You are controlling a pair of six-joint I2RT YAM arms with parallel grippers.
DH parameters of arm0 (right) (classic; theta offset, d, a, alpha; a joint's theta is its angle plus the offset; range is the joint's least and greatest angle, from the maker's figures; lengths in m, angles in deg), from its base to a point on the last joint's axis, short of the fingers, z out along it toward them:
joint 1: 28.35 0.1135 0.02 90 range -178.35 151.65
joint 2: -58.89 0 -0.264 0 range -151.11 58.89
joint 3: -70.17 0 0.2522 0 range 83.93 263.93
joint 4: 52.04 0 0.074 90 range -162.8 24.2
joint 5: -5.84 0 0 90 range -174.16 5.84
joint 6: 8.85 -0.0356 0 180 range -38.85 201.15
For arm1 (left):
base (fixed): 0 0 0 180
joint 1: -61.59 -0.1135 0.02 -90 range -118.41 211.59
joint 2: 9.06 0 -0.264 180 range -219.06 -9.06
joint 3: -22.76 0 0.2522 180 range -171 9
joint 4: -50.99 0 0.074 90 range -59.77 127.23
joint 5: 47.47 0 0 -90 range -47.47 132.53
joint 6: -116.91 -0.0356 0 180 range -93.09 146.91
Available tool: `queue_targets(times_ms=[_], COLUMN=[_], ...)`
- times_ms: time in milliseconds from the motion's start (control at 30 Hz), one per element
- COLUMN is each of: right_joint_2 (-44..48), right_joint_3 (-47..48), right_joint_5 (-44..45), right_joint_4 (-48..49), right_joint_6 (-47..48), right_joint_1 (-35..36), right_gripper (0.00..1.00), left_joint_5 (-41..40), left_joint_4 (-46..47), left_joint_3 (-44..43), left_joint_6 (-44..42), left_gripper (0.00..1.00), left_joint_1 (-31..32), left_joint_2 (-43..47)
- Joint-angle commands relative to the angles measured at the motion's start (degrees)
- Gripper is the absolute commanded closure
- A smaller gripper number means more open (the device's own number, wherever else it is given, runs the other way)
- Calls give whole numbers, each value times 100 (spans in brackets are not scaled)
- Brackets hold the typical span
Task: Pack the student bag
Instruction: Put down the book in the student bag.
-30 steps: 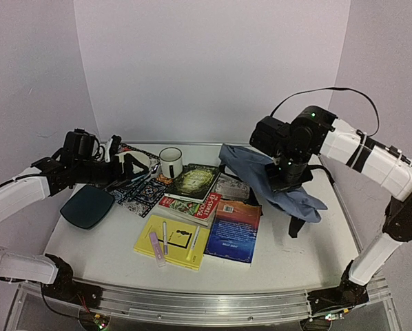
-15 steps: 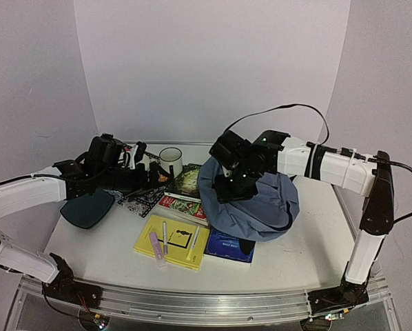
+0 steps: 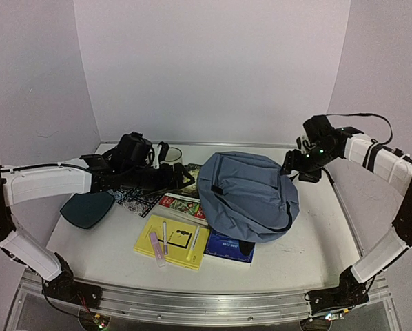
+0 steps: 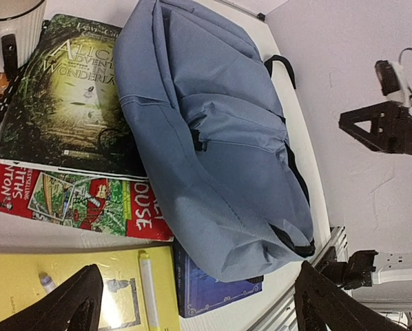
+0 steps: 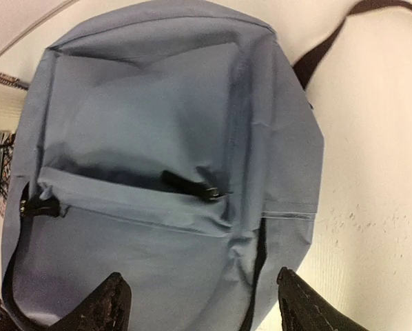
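Note:
The student bag is a blue-grey backpack lying flat at centre right, front pocket up, partly covering the books. It fills the right wrist view, with its dark zipper pull in sight. In the left wrist view the bag lies over the book covers. My right gripper hovers at the bag's far right edge, open, with nothing between its fingers. My left gripper reaches over the books just left of the bag. It is open wide and empty.
Left of the bag lie a green Alice book, a red book, a yellow book with pens on it and a blue book half under the bag. A white mug stands behind. A dark teal tray sits far left.
My right gripper opened and let go of the bag, then drew back to the right. The bag dropped flat over the books. My left arm reached further right.

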Motion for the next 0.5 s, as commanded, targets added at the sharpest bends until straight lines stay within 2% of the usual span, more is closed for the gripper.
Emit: queue_targets(times_ms=[0,167,467], right_joint_2=[-15,-662,-1819], right_joint_3=[-734,-1008,-688], right_joint_5=[-1139,-1303,-1024], right_joint_4=[678,1344,1725], right_joint_6=[-65,-174,-255], right_joint_1=[-879,-1341,-1355], right_gripper=[26,17,5], left_joint_5=[-203,-284,-34], left_joint_4=[201,186,58], left_joint_3=[-576,-873,-1243], left_joint_6=[-123,-258,-916], left_gripper=[2,2,2], left_joint_1=[113,155,155], left_joint_2=[-337,-710,-1166])
